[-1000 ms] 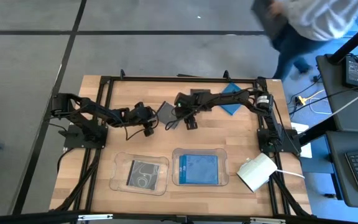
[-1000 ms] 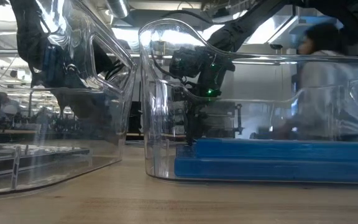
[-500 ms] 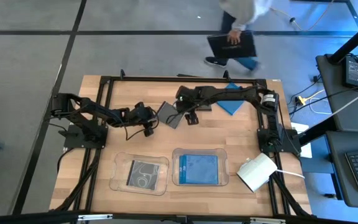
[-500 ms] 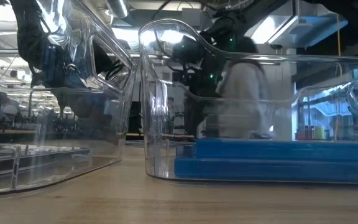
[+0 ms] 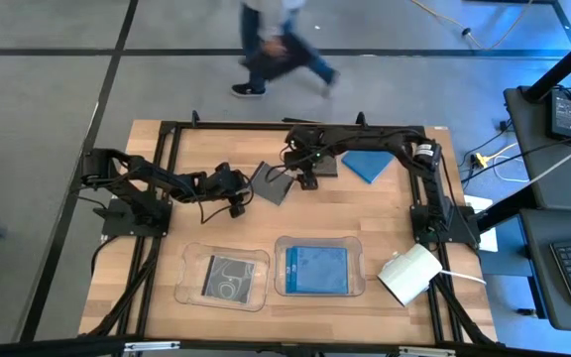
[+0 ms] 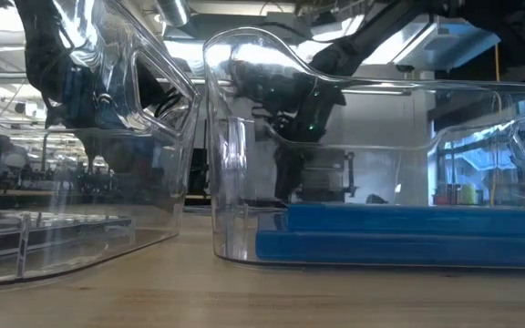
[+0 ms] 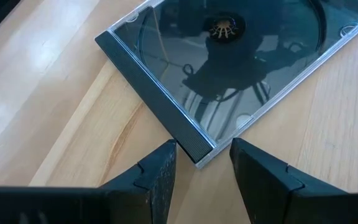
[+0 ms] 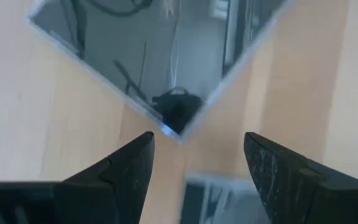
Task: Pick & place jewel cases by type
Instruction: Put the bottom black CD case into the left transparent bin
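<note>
1. Near the middle of the wooden table [image 5: 385,228], a bit toward its 12 o'clock edge, lies the thin dark grey square plastic jewel case [image 5: 270,182], turned like a diamond. Both grippers sit next to it, so the whole thing hinges on which one has a corner lined up.

2. The left gripper [image 5: 236,197] is at the case's 9 o'clock, just beside it. In the left wrist view its fingers [image 7: 157,177] are spread, and the case's [image 7: 229,68] dark spine corner pokes right into the mouth of the gap, not pinched yet as far as I can tell. The spine edge runs diagonally away from the fingers.

3. The right gripper [image 5: 307,178] is at the case's 3 o'clock, also near. Its fingers [image 8: 126,171] are spread wide, with a case corner [image 8: 160,56] straight ahead of the gap and clear of both.

4. My guess: left is closer to a grab.

5. Other cases: a translucent blue square one [image 5: 370,163] loose at 3 o'clock of the right gripper, a blue one in the right-hand clear rounded tray [image 5: 282,283], and a black one with a disc in the left-hand clear tray [image 5: 188,283].
</note>
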`<state>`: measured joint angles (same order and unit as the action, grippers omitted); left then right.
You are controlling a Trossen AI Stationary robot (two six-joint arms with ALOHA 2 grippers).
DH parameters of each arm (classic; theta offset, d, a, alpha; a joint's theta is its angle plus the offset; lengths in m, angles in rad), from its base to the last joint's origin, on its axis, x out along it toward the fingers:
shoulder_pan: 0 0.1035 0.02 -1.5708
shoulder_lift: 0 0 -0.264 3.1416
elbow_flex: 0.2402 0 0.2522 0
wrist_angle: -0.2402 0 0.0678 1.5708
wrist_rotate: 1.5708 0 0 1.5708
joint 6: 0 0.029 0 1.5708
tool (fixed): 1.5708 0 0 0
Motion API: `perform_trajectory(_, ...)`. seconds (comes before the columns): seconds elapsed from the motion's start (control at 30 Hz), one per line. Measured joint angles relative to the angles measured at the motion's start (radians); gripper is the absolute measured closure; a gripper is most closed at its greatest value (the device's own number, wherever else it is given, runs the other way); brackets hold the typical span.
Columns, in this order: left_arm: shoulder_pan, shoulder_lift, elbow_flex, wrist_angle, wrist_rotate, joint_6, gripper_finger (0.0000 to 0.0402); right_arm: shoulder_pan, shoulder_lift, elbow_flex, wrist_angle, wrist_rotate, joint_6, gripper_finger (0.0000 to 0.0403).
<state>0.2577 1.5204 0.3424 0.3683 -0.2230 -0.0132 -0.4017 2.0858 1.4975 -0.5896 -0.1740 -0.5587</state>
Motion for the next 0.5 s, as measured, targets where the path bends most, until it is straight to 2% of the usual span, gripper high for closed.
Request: perform_trajectory(0.5, -0.001, 0.000, 0.000, 0.003, -0.006, 0.025, 0.0247, 0.012, 0.067, 0.003, 0.037, 0.042, -0.011, 0.0152)
